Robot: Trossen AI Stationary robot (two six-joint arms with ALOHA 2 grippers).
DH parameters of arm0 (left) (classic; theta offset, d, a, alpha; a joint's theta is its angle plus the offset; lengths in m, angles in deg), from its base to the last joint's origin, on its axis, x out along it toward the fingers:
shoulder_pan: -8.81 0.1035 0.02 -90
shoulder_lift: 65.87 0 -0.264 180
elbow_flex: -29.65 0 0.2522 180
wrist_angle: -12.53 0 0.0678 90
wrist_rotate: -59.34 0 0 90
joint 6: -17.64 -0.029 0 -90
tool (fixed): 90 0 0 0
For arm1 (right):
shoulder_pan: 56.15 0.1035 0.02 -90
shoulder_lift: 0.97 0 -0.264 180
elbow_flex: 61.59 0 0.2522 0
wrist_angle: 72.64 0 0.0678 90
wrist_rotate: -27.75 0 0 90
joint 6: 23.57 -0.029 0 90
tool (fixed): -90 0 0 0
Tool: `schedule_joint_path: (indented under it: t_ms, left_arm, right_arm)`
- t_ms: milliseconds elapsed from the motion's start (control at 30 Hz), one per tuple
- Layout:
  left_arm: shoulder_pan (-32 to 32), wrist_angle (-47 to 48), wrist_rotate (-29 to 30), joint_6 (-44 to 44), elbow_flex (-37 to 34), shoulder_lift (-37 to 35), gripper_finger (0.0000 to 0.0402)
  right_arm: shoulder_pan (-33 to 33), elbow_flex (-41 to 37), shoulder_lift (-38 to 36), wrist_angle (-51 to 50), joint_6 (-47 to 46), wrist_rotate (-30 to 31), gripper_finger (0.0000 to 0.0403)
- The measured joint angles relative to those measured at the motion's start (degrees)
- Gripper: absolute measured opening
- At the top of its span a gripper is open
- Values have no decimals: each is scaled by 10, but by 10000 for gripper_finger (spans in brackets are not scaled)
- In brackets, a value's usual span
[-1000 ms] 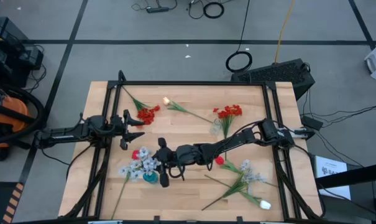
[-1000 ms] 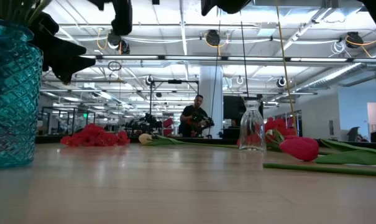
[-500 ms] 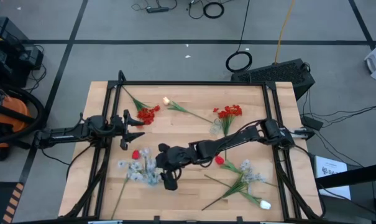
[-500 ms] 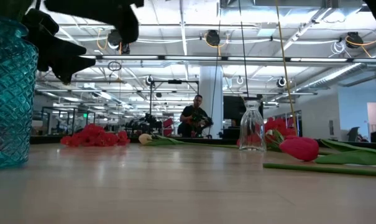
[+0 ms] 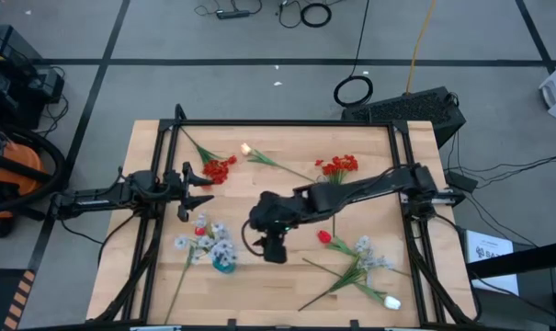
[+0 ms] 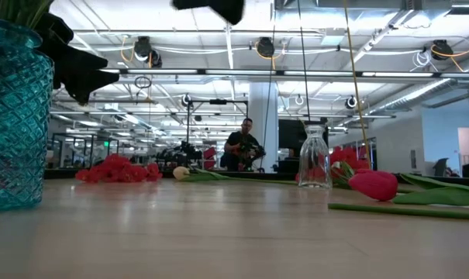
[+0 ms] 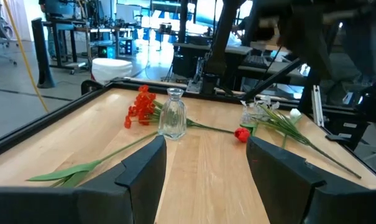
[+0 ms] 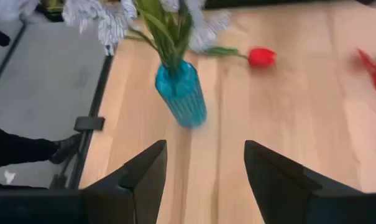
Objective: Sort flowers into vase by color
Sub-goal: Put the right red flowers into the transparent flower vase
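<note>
- Right gripper [image 5: 274, 250] hovering over mid-table just beside the blue vase [image 5: 222, 264], fingers standing apart, holding nothing.
- Left gripper [image 5: 202, 187] waiting at the table's left side, fingers spread wide, empty.
- Table [image 5: 278, 138]: carrying two vases and the loose flowers.
- Blue vase sitting near the front-left, already holding the pale blue-white sprays [image 5: 207, 241]; a red tulip [image 5: 200, 229] is lying among those blooms, whether in the vase or beside it I can't tell.
- Clear glass vase [image 5: 319, 189] standing mid-table beside the red blossom cluster [image 5: 338, 166], looking empty.
- Risks, as judged from here:
  - Stems in the blue vase are leaning outward; a sweep of the right arm past them could be dragging a spray out or tipping the vase.
  - Clear vase is narrow-necked and light-looking; feeding a long stem in off-centre could be knocking it over.
  - Right-side flowers are lying crossed over each other; pinching one stem may be lifting its neighbour too.
  - Red tulip by the blue vase may be ending up in the wrong colour group.
- Counts:
  - Vases: two.
  - Red clusters: two, the second [image 5: 220, 168] near the left gripper.
  - Red tulips: two, the second [image 5: 324, 237] right of centre.
  - Cream tulips: two, one [image 5: 245, 148] at the back, one [image 5: 392, 302] front-right.
  - Loose pale spray: one [image 5: 369, 257] on the right.
</note>
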Motion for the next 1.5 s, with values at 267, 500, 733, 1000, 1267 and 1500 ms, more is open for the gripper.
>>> schedule_joint_path:
  t_ms: [267,500,733,1000,1267,1500]
  left_arm:
    - [0,-1,0,0,0,0,228]
    - [0,-1,0,0,0,0,228]
    - [0,0,0,0,0,0,228]
    - [0,-1,0,0,0,0,228]
    - [0,-7,-3,191,0,0,228]
    - [0,-8,-3,211,0,0,228]
  right_arm:
    - [0,0,-53,-138,-130,56,175]
    - [13,0,-43,-251,-316,90,148]
    - [51,-1,-32,-312,-535,125,137]
    - [93,-79,-30,-304,-742,102,136]
    - [122,-163,-32,-220,-829,36,136]
    - [125,-207,-68,-215,-837,24,136]
